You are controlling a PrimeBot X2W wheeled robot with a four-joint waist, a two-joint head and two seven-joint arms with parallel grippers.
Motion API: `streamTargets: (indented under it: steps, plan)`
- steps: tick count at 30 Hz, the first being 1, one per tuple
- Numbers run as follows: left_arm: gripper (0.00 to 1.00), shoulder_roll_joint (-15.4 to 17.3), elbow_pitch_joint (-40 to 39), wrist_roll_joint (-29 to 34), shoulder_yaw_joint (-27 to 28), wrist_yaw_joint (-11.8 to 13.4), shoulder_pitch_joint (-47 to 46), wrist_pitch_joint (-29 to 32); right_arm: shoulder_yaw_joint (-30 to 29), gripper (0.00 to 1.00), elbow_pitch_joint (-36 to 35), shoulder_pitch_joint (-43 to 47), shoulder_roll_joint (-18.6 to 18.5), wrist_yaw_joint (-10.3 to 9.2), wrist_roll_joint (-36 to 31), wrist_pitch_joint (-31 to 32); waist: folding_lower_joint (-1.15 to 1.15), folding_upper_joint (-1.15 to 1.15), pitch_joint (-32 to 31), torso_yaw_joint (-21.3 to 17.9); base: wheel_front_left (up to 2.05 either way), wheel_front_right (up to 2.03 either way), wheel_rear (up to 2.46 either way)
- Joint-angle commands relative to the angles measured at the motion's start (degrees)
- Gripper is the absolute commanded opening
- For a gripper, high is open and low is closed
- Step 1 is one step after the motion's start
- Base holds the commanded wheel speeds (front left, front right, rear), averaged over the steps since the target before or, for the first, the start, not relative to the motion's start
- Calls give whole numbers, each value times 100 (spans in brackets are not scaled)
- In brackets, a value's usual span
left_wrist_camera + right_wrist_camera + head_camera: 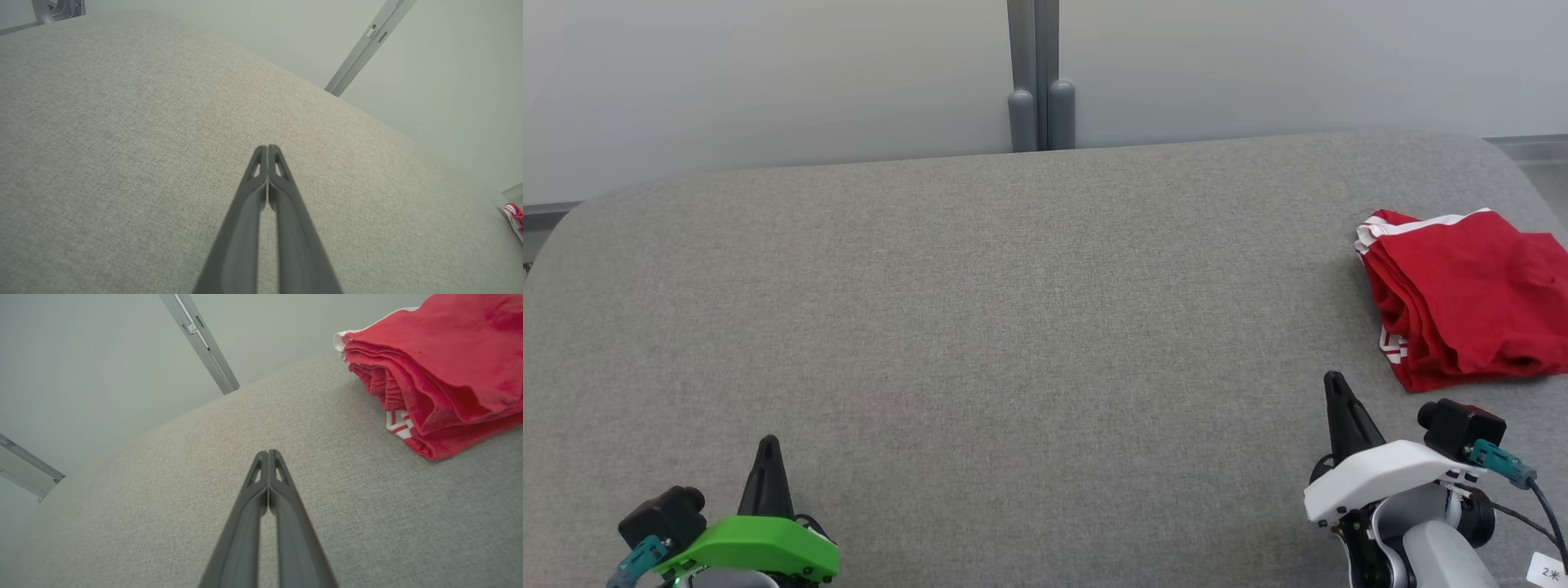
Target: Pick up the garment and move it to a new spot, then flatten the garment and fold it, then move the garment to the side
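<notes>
head view, folded red garment (1470,298) (far right), grey table (980,327)

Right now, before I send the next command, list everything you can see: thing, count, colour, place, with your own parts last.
garment: one, red with white striped trim, folded into a layered stack at the table's far right edge.
table: one, grey fabric top with rounded corners, spanning the head view.
wall: one, pale grey, behind the table.
post: one, grey, upright against the wall behind the middle of the table's far edge.
left end effector: one, dark fingers on a green housing, lower left, shut and holding nothing.
right end effector: one, dark fingers on a white housing, lower right, shut and holding nothing, just short of the garment and apart from it.
</notes>
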Motion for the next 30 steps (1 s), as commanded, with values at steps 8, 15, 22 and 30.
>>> streamTargets:
  steps: [8,15,22,30]
  plan:
    - [0,32,-208,-863,87,-104,-129,190,-110,0,-223,-28,-26,-1,922,208,0,0,-2,-6,0,0,0]
    - [0,35,-283,-1433,138,-153,-149,337,-175,0,-301,-2,-29,-1,1537,360,0,0,-3,-11,0,0,0]
    - [0,39,-356,-1970,184,-199,-169,474,-237,0,-374,24,-32,-1,2106,499,0,0,-4,-16,0,0,0]
    - [0,43,-429,-2535,232,-246,-192,623,-300,0,-449,50,-36,-1,2713,654,0,0,-6,-21,0,0,0]
